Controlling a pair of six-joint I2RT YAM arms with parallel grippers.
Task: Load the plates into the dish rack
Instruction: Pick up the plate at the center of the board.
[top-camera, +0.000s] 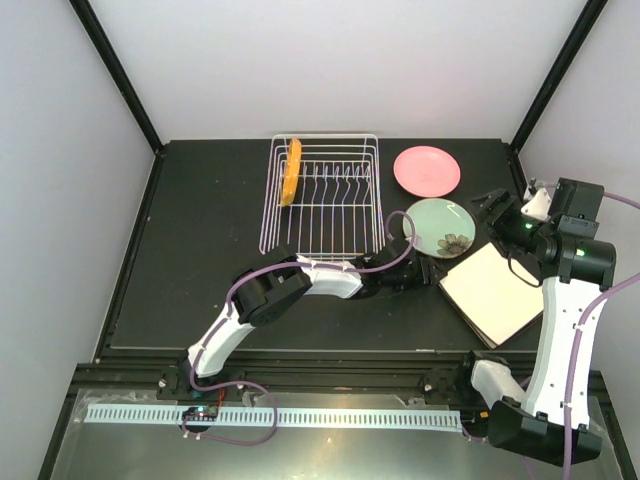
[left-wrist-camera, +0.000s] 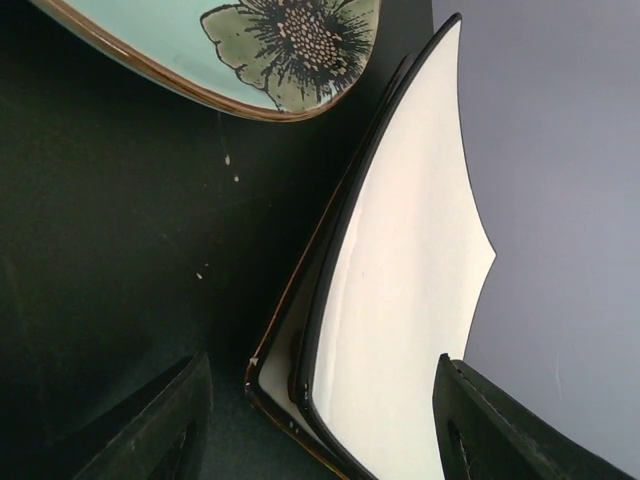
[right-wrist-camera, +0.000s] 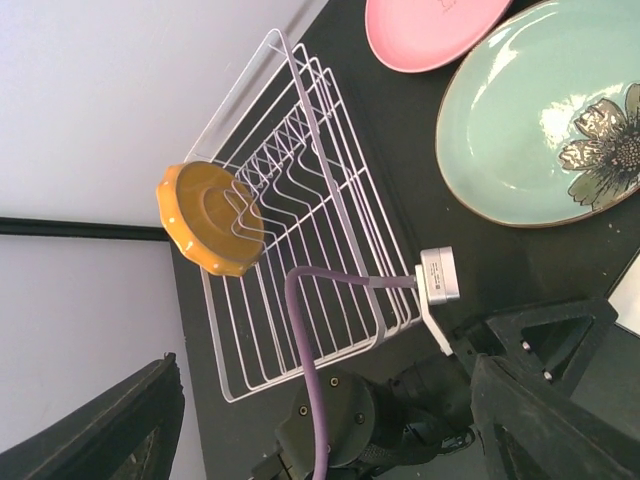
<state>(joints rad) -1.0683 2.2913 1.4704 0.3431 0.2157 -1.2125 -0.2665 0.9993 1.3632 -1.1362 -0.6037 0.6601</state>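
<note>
My left gripper (top-camera: 428, 273) is open and low on the table; in the left wrist view (left-wrist-camera: 330, 430) the near corner of the plain white square plate (left-wrist-camera: 410, 270) lies between its jaws. That plate rests on a cream square plate (left-wrist-camera: 272, 372), of which only the brown-rimmed edge shows. The stack (top-camera: 495, 293) lies at the right front. The pale green flower plate (top-camera: 443, 227) and the pink plate (top-camera: 427, 170) lie flat behind it. The small orange plate (top-camera: 290, 170) stands on edge in the white wire dish rack (top-camera: 325, 225). My right gripper (top-camera: 498, 210) is open, empty, and raised right of the green plate.
The left arm's forearm (top-camera: 330, 275) stretches across just in front of the rack, with a purple cable looping over it. The right wrist view shows the rack (right-wrist-camera: 330, 300), the orange plate (right-wrist-camera: 210, 215), the green plate (right-wrist-camera: 520, 130) and the pink plate (right-wrist-camera: 430, 25).
</note>
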